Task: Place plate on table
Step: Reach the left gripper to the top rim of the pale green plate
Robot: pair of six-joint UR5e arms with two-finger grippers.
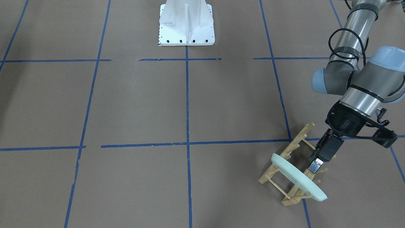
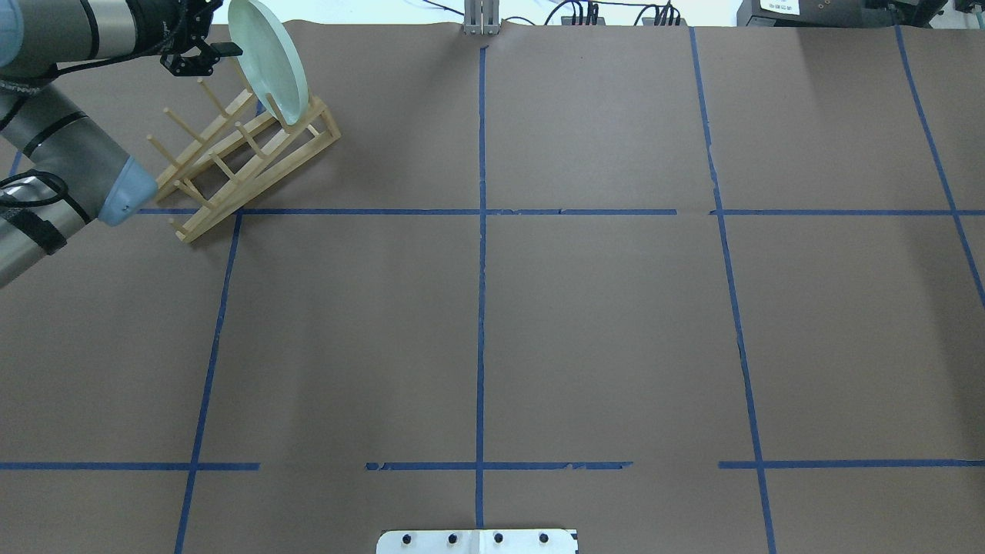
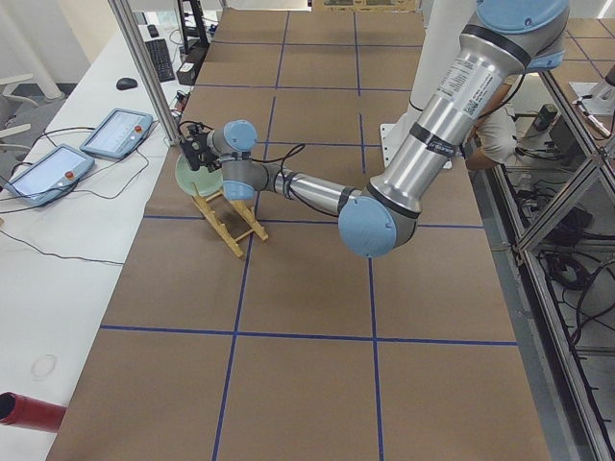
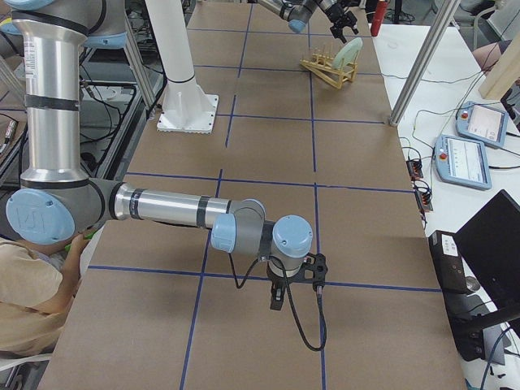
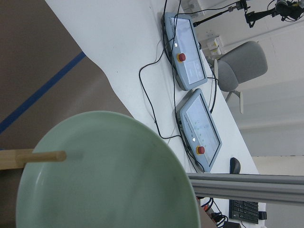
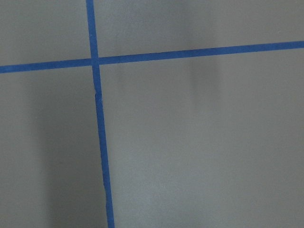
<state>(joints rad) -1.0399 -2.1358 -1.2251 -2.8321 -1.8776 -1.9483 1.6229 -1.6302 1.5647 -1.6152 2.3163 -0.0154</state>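
The pale mint-green plate (image 1: 297,177) stands on edge in the wooden peg rack (image 1: 295,144), leaning, at the table's (image 1: 142,104) far left corner in the overhead view (image 2: 269,69). My left gripper (image 1: 316,166) hangs at the plate's upper rim on the robot's side, right by it (image 2: 219,52). No finger shows on the plate's far face, and the jaws are wide open; I cannot tell whether they are starting to close. The left wrist view shows the plate's hollow face (image 5: 104,175) close up, with one peg in front. My right gripper (image 4: 276,296) points down just above the table; it is open.
The white robot base (image 1: 186,25) stands at the table's near middle edge. Beyond the rack the table ends, and a white side bench holds two teach pendants (image 5: 190,57) and cables. An aluminium post (image 5: 247,187) stands close behind the plate.
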